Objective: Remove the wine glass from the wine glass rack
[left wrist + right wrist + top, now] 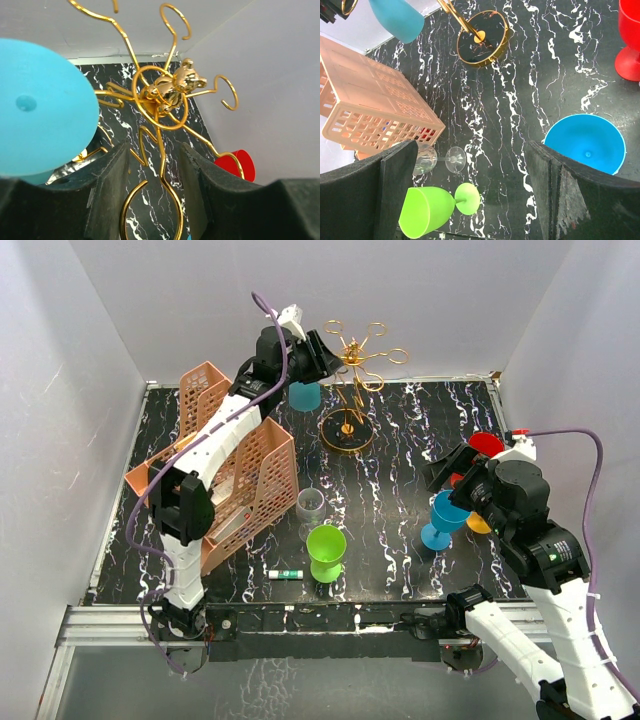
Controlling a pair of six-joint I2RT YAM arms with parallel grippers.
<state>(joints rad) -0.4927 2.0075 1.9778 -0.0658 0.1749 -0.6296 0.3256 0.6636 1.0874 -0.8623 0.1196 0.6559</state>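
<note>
**Wine glass hangs foot-up on the left of the wine glass rack**

My left gripper sits beside its foot, jaws apart around one rack arm, holding nothing. The glass looks like light, stiff, slick plastic, so I'd grip the stem under the foot. My right gripper gapes wide, empty.

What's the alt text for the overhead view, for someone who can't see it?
Seen from above, the left gripper reaches beside a teal glass hanging at a gold rack on a black marbled table. The right gripper hovers open near a blue glass.
</note>
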